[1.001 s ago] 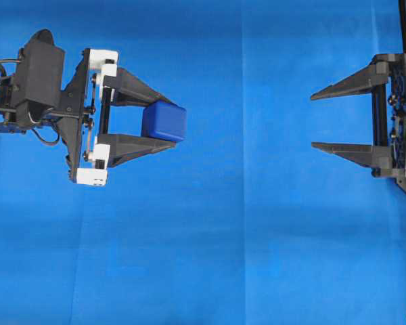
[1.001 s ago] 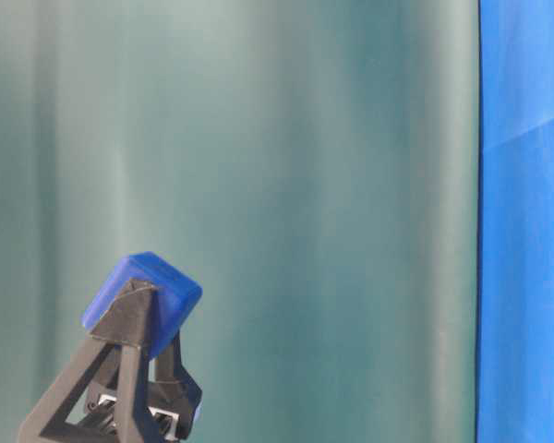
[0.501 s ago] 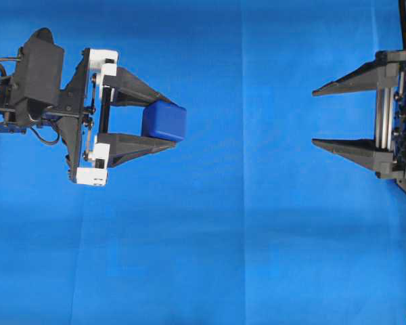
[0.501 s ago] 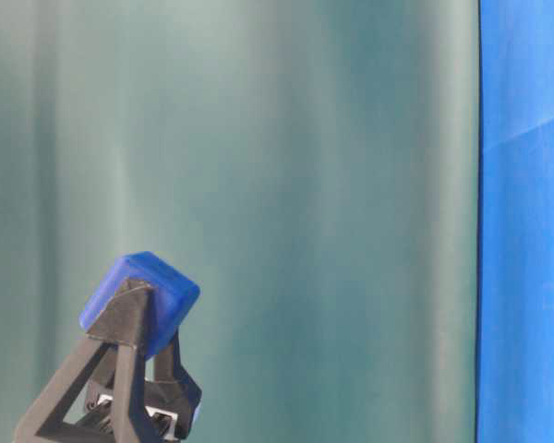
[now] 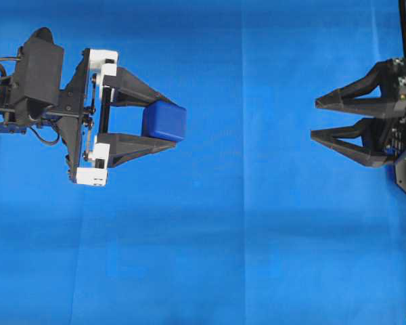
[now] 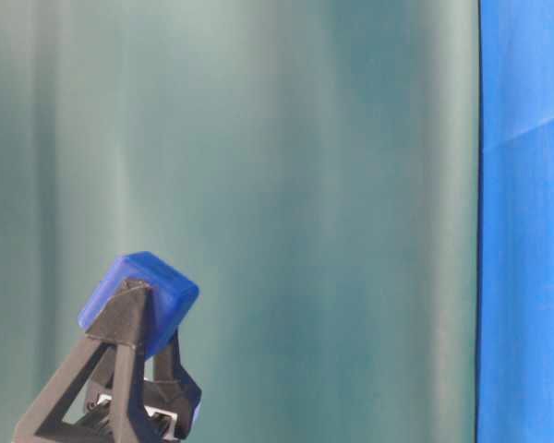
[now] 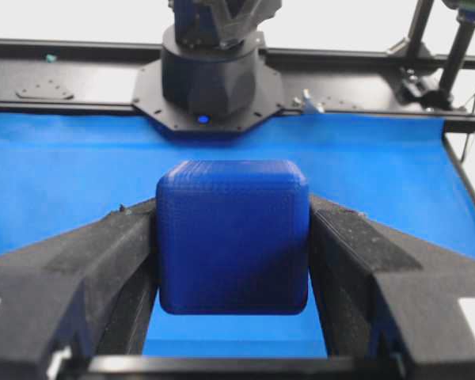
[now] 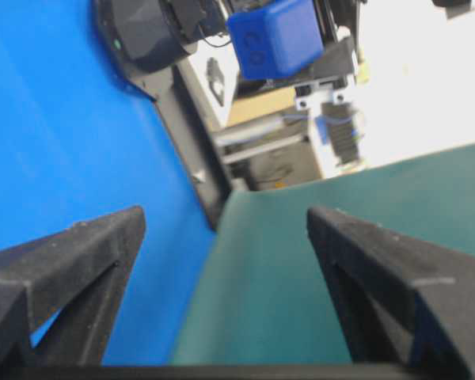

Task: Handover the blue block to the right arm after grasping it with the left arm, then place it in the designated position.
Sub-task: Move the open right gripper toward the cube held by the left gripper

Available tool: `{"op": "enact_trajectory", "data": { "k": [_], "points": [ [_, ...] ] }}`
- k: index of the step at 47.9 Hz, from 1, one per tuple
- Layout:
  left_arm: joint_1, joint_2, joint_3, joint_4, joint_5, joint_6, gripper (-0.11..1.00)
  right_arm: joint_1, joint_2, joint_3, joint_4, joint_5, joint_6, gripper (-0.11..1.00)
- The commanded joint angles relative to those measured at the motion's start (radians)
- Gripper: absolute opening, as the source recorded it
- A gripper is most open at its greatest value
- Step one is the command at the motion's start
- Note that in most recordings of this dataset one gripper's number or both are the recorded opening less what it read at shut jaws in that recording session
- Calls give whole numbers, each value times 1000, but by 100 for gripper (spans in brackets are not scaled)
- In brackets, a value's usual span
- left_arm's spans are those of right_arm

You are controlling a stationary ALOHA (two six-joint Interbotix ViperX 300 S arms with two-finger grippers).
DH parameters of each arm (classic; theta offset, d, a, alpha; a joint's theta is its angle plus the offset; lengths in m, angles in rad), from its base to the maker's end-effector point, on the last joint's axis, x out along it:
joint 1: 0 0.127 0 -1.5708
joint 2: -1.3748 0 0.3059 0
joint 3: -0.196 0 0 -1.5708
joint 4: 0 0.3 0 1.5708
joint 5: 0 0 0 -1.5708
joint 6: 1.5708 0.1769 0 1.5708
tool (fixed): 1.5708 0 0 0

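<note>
Blue block [image 5: 164, 121] | clamped between left claw [image 5: 164, 123] fingertips | right claw [image 5: 316, 119] spread wide, apparently empty, well apart

Blue block [image 5: 164, 121]: between left gripper [image 5: 168, 119] fingers, left side, above cloth [image 5: 243, 237]; right gripper [image 5: 316, 118] facing it, well apart, far right

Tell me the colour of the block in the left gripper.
Dark blue block, clearest in the left wrist view.
</note>
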Motion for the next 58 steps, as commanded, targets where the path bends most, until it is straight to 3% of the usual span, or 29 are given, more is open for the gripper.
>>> {"op": "enact_trajectory", "data": {
  "k": [1, 8, 58],
  "points": [
    [-3, -8, -17, 0, -9, -2, 49, -2, 6, -25, -40, -2, -29, 96],
    [-2, -8, -17, 0, -11, -2, 49, -2, 11, -25, -81, -5, -78, 96],
    [-3, -8, -17, 0, -11, -2, 49, -2, 11, -25, -89, -6, -97, 96]
  ]
}}
